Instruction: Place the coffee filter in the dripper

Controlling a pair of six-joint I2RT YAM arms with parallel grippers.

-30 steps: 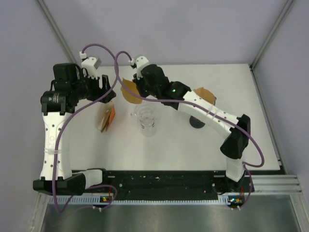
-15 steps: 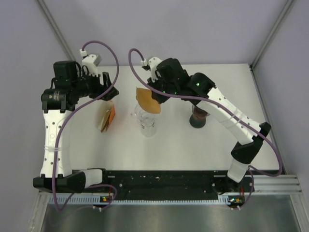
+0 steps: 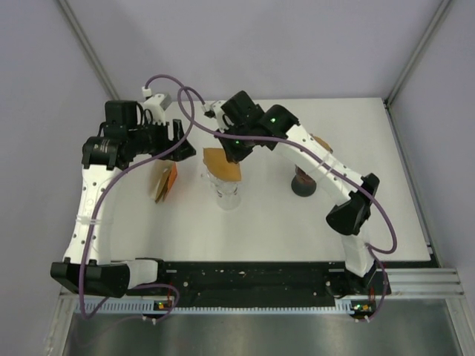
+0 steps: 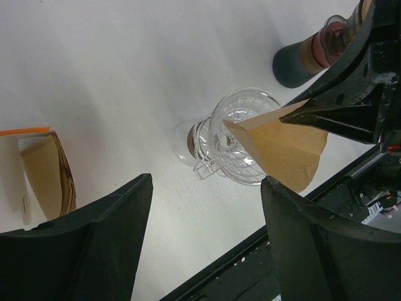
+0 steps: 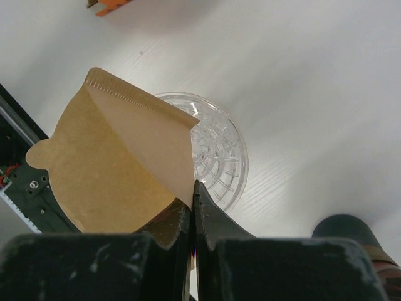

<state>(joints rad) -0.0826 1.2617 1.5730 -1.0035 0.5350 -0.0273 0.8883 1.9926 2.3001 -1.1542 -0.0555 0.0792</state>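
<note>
My right gripper (image 5: 193,202) is shut on a brown paper coffee filter (image 5: 119,169) and holds it just above the clear glass dripper (image 5: 219,157). In the top view the filter (image 3: 223,163) hangs over the dripper (image 3: 226,194) near the table's middle left. In the left wrist view the filter (image 4: 282,147) covers the dripper's (image 4: 235,141) right side. My left gripper (image 4: 203,238) is open and empty, above the table left of the dripper, and shows in the top view (image 3: 178,137).
A stack of brown filters in an orange holder (image 3: 163,182) lies left of the dripper, also in the left wrist view (image 4: 44,175). A dark bottle-like container (image 3: 304,182) stands to the dripper's right. The table's black front edge runs along the bottom.
My right gripper has shifted the filter a little and lowered it slightly over the dripper. My left arm has shifted right and forward, toward the dripper.
</note>
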